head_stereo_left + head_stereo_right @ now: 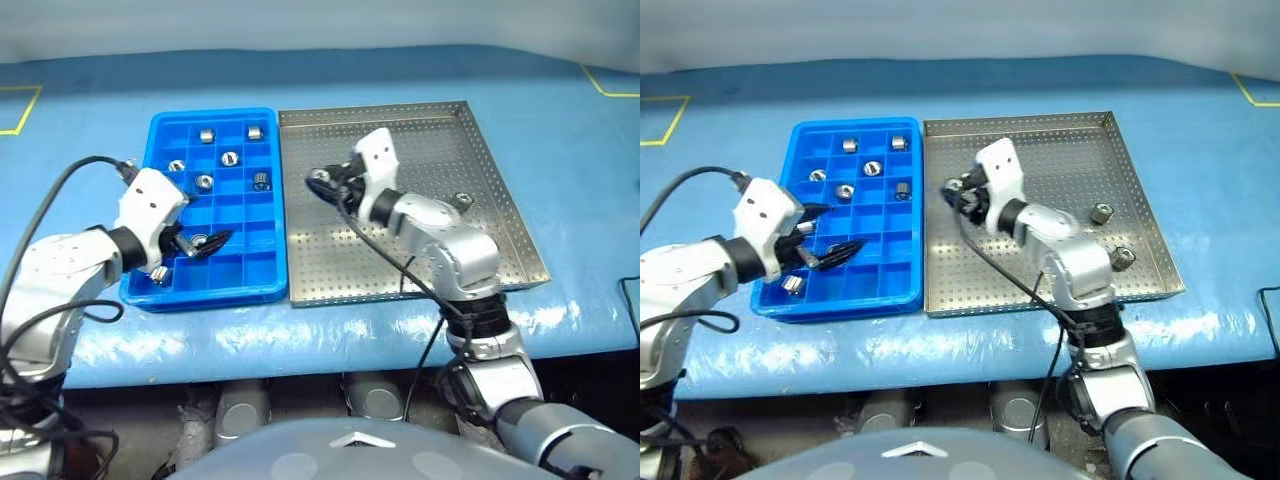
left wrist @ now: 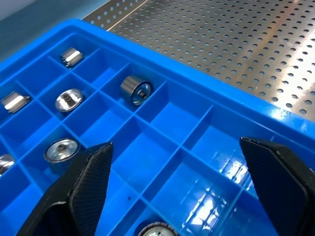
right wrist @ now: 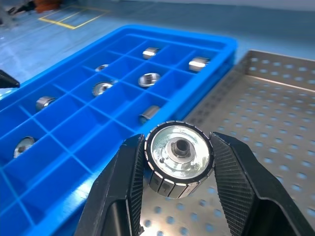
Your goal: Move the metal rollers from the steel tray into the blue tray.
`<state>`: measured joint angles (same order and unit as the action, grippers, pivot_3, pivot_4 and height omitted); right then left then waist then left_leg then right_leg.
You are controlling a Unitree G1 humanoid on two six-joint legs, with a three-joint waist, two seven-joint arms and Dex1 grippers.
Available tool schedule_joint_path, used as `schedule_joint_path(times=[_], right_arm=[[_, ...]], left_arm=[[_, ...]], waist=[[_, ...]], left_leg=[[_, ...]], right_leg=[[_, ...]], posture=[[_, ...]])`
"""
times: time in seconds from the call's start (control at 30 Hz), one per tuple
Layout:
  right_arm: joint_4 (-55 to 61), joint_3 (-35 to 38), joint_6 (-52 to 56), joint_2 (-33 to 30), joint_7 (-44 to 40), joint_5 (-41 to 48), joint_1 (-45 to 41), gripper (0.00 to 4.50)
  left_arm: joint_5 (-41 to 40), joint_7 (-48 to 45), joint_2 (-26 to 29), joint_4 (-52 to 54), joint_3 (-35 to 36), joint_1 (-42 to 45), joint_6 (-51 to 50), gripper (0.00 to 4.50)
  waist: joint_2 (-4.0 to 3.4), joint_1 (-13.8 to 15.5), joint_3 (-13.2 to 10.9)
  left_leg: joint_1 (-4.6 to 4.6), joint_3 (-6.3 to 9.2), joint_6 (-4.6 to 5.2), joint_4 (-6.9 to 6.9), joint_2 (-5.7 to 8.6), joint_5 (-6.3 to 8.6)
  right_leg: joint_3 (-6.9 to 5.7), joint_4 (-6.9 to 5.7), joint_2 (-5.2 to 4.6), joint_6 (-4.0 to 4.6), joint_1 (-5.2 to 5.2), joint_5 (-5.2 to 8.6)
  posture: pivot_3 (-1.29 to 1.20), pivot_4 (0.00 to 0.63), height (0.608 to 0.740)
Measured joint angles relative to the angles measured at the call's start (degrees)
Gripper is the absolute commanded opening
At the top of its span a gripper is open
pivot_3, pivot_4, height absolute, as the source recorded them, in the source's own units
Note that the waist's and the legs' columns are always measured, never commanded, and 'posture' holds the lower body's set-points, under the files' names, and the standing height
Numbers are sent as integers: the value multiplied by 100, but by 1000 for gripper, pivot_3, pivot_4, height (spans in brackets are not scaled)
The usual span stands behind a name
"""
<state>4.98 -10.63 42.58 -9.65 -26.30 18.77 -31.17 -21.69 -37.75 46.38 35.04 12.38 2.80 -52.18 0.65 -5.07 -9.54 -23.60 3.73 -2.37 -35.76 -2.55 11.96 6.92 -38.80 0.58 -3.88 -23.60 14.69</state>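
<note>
Right gripper is clamped on one metal roller, fingers pressing its ribbed sides, dark centre hole facing the wrist camera. In the head view it sits mid-frame over the left edge of the steel tray, pointing toward the blue tray. My read: it is carrying the roller across, held by the sides so it can drop flat into a cell.

Left gripper is spread wide and holds nothing, moving over the lower left part of the blue tray, fingers angled across the compartments. Probably keeping to the side so the incoming arm has room.

Blue tray lies left of centre on the blue worktop, just beside the steel tray, long edges nearly touching, which keeps the transfer short. Several rollers already sit one per cell, mostly in the upper rows, one near the lower left corner. Many cells are free, including those next to the steel tray.

Two rollers remain on the steel tray's perforated floor, right side of frame and nearer the rim. Judgement: task well along, with the held roller plus those two still to place.
</note>
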Motion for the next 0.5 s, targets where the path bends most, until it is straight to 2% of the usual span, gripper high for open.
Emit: schedule_joint_path(times=[0.23,0.5], right_arm=[[-1327,-518,-539,708,-341,-288,-722,1725],[-2676,-605,-975,1165,-544,-532,-1149,1725]], left_arm=[[-117,237,-14,596,837,-689,-358,4500],[-149,467,-206,885,1001,-1274,-399,4500]], waist=[[3,289,-1],[3,514,-1]], left_leg=[[3,3,-1,11,-2,0],[4,7,-4,20,-3,-2]], right_leg=[[-9,1,0,7,-2,3],[-17,2,0,33,-5,-3]], posture=[[209,150,740],[241,150,740]])
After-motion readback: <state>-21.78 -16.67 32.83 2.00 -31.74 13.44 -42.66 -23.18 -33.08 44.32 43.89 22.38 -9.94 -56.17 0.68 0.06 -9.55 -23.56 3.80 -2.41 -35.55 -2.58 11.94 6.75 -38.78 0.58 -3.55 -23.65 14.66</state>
